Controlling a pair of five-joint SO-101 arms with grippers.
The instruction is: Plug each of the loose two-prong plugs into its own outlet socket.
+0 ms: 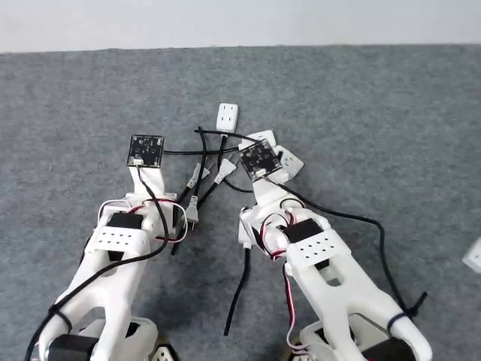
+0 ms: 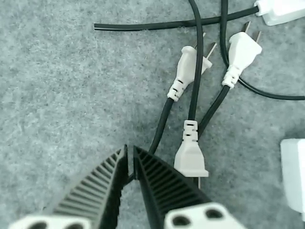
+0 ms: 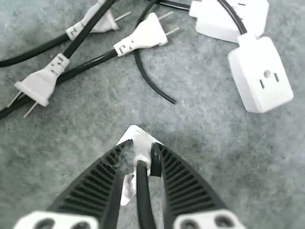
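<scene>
Three white two-prong plugs on black cords lie on the grey mat between the arms: one (image 1: 194, 177), a second (image 1: 223, 174) and a third (image 1: 192, 210). Three white outlet sockets (image 1: 227, 116) (image 1: 263, 139) (image 1: 290, 162) sit just beyond them. My right gripper (image 3: 138, 155) is shut on another white socket (image 3: 136, 138), whose cord runs back between the fingers; a socket (image 3: 259, 78) lies ahead to one side. My left gripper (image 2: 129, 155) is shut just above the mat beside the nearest plug (image 2: 190, 155). A black cord (image 2: 159, 129) passes under its tips.
Black cords cross each other among the plugs and sockets. A loose cord end (image 1: 234, 304) trails back between the two arms. A small white object (image 1: 473, 256) sits at the right edge. The grey mat (image 1: 391, 113) stretches bare to the far right and far left.
</scene>
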